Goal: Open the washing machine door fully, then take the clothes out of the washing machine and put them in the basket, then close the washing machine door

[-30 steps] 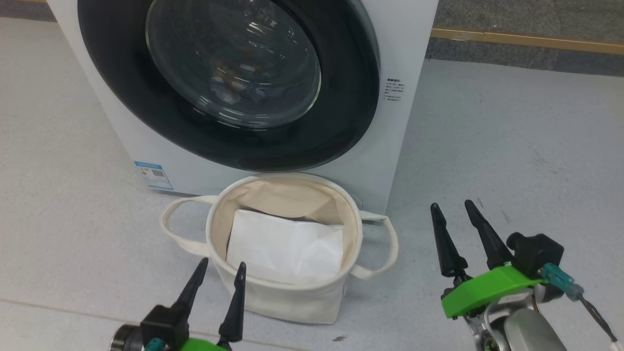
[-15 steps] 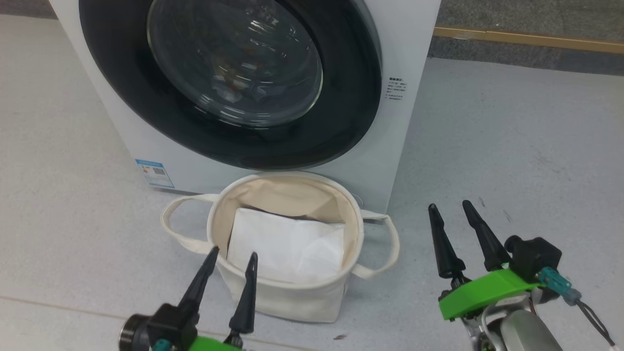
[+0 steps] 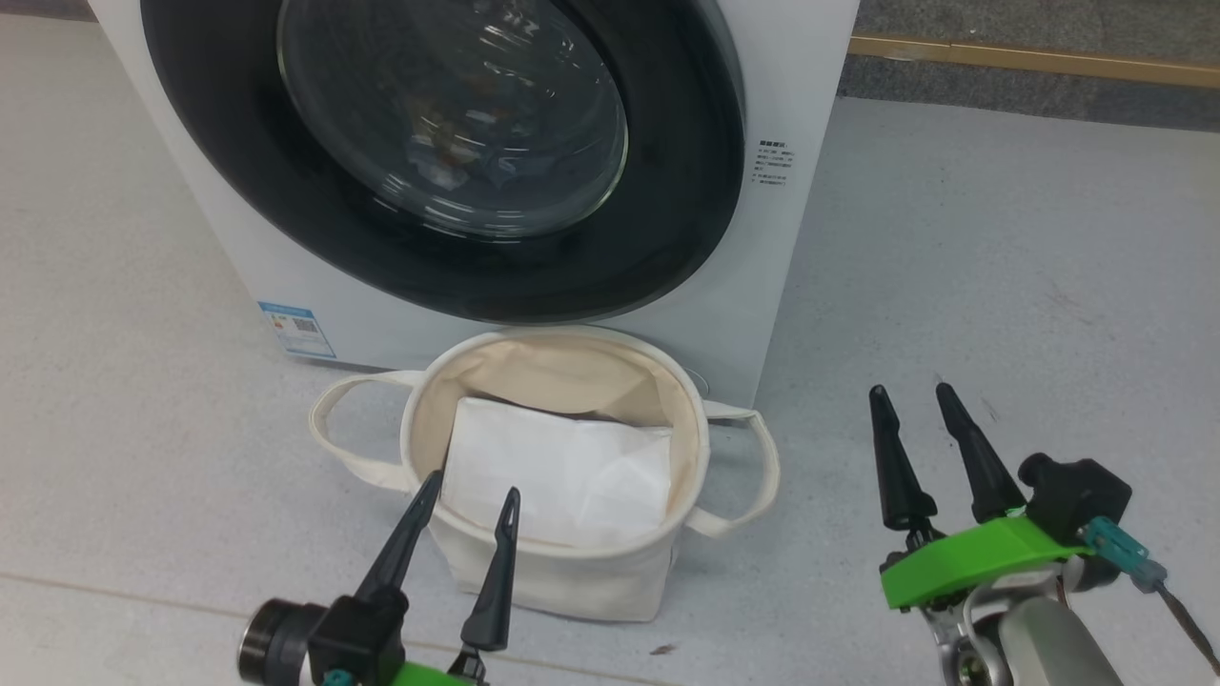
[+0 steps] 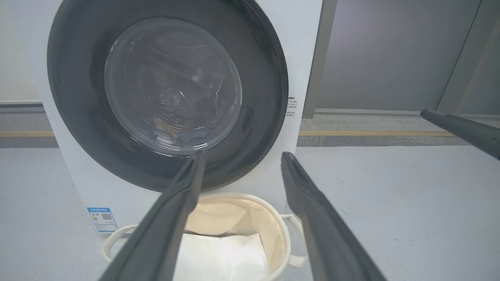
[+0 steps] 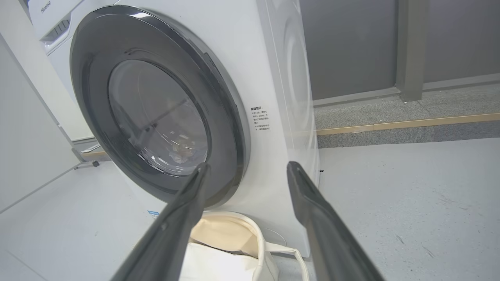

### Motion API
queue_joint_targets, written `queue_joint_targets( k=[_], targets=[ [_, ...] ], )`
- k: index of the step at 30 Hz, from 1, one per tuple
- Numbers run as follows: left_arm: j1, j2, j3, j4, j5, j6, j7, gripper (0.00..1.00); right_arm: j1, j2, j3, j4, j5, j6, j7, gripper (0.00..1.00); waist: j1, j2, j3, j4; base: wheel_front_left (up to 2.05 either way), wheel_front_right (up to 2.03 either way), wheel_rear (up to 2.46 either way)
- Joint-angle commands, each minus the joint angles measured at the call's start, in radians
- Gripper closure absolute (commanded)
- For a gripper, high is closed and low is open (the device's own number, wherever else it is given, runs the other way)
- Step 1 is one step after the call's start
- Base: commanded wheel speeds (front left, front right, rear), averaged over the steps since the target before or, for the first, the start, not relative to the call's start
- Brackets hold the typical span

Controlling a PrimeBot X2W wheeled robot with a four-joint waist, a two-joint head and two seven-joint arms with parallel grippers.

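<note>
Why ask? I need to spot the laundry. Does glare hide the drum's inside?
Head view: bright reflection streaks cross the door glass, leaving the clothes murky. Left wrist view: less glare, clothes clearer; the left hand looms blurred. Right wrist view: glass nearly glare-free.

The washing machine door (image 3: 667, 171) runs off the top edge; clothes (image 3: 443, 167) behind it (through glare) look indistinct.

Washing machine (image 3: 801, 76): showing plain white, with small dark print.
Washing machine door (image 3: 677, 191): gleaming glossy black around clear glass.
Clothes (image 3: 448, 152): showing as orange, blue and white flecks behind the glass.
Label (image 3: 295, 329): showing blue.
Basket (image 3: 562, 586): sitting cream, holding a white sheet (image 3: 562, 476).
Floor (image 3: 1001, 286): lying pale speckled grey.
Left gripper (image 3: 477, 482), right gripper (image 3: 908, 388): wearing black fingers and bright green mounts.
</note>
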Motion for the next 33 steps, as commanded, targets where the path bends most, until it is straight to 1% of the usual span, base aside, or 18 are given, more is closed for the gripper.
queue_joint_targets(
  k=[1,5,7,11,13,17,19,23,33],
  targets=[
    [-0.037,0.005,0.037,-0.027,0.015,0.006,-0.012,0.0,-0.051,-0.007,0.012,-0.024,-0.016,0.0,-0.012,0.0,0.0,0.0,0.0,0.0,0.0,0.0,0.0],
    [-0.039,-0.003,0.042,-0.039,0.024,0.014,-0.012,0.0,-0.054,-0.007,0.005,-0.028,-0.059,0.0,-0.012,0.0,0.0,0.0,0.003,-0.001,0.0,0.0,0.0],
    [-0.035,-0.007,0.047,-0.041,0.026,0.019,-0.012,0.0,-0.055,-0.007,-0.006,-0.044,-0.111,0.0,-0.012,0.0,0.0,0.0,0.005,-0.001,0.0,0.0,0.0],
    [-0.035,-0.01,0.052,-0.03,0.035,0.026,-0.012,0.0,-0.048,-0.007,-0.04,-0.058,-0.143,0.0,-0.012,0.0,0.0,0.0,0.008,0.0,0.0,0.0,0.0],
    [-0.037,-0.01,0.051,-0.022,0.043,0.024,-0.012,0.0,-0.044,-0.007,-0.041,-0.055,-0.136,0.0,-0.012,0.0,0.0,0.0,0.01,0.002,0.0,0.0,0.0],
    [-0.039,-0.014,0.054,-0.013,0.042,0.021,-0.012,0.0,-0.04,-0.007,-0.028,-0.03,-0.074,0.0,-0.012,0.0,0.0,0.0,0.009,0.003,0.0,0.0,0.0],
    [-0.039,-0.016,0.055,-0.01,0.039,0.019,-0.012,0.0,-0.042,-0.007,-0.02,-0.02,-0.063,0.0,-0.012,0.0,0.0,0.0,0.009,0.004,0.0,0.0,0.0],
    [-0.037,-0.021,0.052,-0.001,0.032,0.007,-0.012,0.0,-0.043,-0.007,-0.017,-0.008,-0.065,0.0,-0.012,0.0,0.0,0.0,0.0,0.004,0.0,0.0,0.0],
    [-0.021,-0.027,0.058,0.001,0.037,0.003,-0.012,0.0,-0.036,-0.007,-0.014,-0.002,-0.094,0.0,-0.012,0.0,0.0,0.0,-0.019,-0.001,0.0,0.0,0.0]
  ],
)
